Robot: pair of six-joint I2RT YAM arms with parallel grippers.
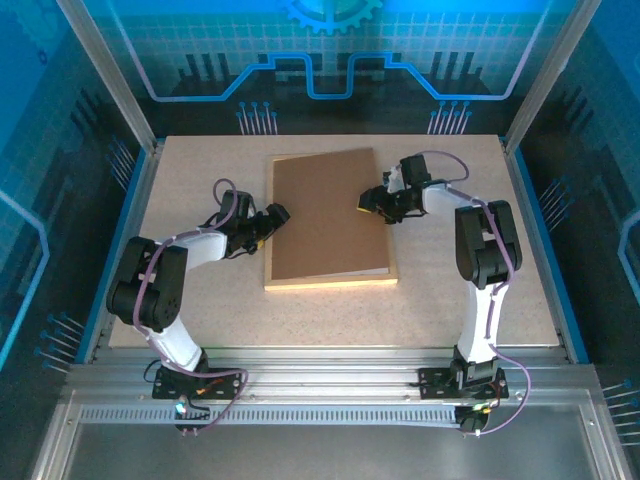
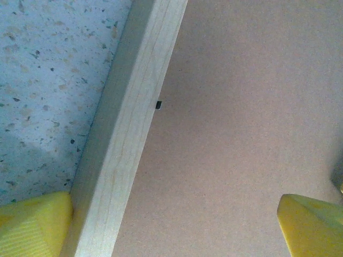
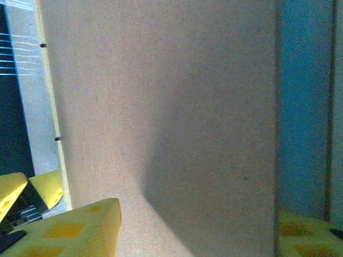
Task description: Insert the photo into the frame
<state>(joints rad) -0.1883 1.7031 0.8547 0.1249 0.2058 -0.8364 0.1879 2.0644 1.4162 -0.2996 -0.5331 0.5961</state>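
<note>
Frame lies face down mid-desk, brown backing board tilted over its back and covering approx. the whole opening; only the near and left wood rails show clear of it from the top view. Photo judged to sit under the board, can't confirm. Left pincer is fully released at the frame's left rail: wrist view has one yellow finger outside the rail over the desk and the other over the board, so it straddles the rail w/o touching it. A small black tab sits at the rail's inner edge, just at the board. Right pincer straddles the board's raised right edge, jaws parted, nothing pinched as far as I can tell. Step in hand (est.): closing the back, board's right edge not yet down. Next move calls for checking the board sits flush inside the rails, pressing it down flat, then securing w/ the tabs; needs light contact so the frame doesn't skid.
</note>
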